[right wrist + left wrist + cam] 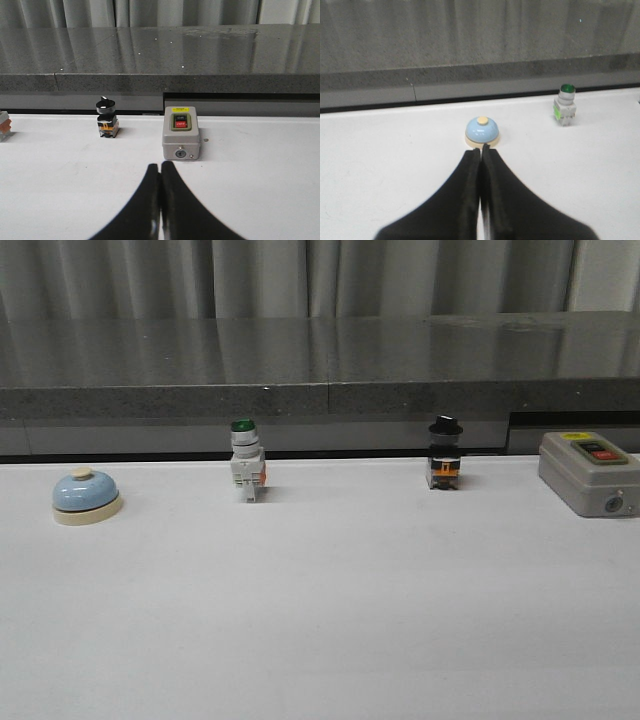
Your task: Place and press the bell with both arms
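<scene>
The light-blue bell (86, 496) with a cream base and cream knob stands on the white table at the far left. In the left wrist view the bell (482, 131) sits just beyond the tips of my left gripper (480, 148), which is shut and empty. My right gripper (160, 166) is shut and empty, a short way in front of the grey box. Neither arm shows in the front view.
A green-capped white pushbutton switch (246, 463) and a black-knobbed switch (445, 453) stand along the back of the table (320, 620). A grey box with red and green buttons (590, 473) sits at the far right. A dark ledge (320, 365) runs behind the table.
</scene>
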`<action>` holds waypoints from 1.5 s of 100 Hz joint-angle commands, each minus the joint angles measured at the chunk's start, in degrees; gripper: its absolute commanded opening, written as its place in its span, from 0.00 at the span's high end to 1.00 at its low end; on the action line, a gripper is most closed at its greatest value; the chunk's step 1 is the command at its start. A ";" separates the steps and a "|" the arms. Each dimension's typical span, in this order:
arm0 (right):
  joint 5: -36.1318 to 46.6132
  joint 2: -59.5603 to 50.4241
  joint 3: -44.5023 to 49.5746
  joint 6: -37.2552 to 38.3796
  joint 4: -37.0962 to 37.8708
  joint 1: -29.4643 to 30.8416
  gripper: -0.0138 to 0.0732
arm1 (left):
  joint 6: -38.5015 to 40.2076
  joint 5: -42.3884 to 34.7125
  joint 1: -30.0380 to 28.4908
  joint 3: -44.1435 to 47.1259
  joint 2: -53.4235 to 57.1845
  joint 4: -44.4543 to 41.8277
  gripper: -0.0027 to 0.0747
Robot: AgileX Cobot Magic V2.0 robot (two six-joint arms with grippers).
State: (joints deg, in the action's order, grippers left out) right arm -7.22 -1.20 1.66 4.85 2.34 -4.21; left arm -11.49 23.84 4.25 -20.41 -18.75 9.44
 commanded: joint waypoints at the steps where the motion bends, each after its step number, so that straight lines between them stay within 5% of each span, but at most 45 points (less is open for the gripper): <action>1: 4.17 -0.46 -0.90 -0.56 0.55 0.25 0.91 | -0.12 1.21 -0.11 -8.31 -7.50 1.05 0.99; 28: 4.17 -0.46 -0.90 -0.56 0.55 0.25 0.91 | -0.12 7.85 -0.11 -23.24 -26.28 1.05 0.99; 61: 4.17 -0.46 -0.90 -0.56 0.55 0.25 0.91 | -0.12 7.98 -0.11 -28.29 -38.30 1.05 0.96; 73: 4.17 -0.46 -0.90 -0.56 0.55 0.25 0.91 | -0.12 8.06 -0.11 -29.20 -40.31 1.05 0.72; 85: 4.17 -0.46 -0.90 -0.56 0.55 0.25 0.91 | -0.12 7.20 -0.11 -29.34 -40.65 1.05 0.23; 93: 4.17 -0.46 -0.90 -0.56 0.55 0.25 0.91 | -0.12 5.74 -0.11 -29.43 -40.65 1.05 0.03; 106: 4.17 -0.46 -0.90 -0.56 0.55 0.25 0.91 | -0.12 5.39 -0.11 -30.36 -41.26 1.05 0.13; 150: 4.17 -0.46 -0.90 -0.56 0.55 0.25 0.91 | -0.12 7.76 -0.11 -46.80 -63.63 1.91 0.13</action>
State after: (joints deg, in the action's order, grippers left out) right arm -7.22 -1.20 1.66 4.85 2.38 -4.21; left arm -11.49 33.88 4.25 -62.23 -79.20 10.21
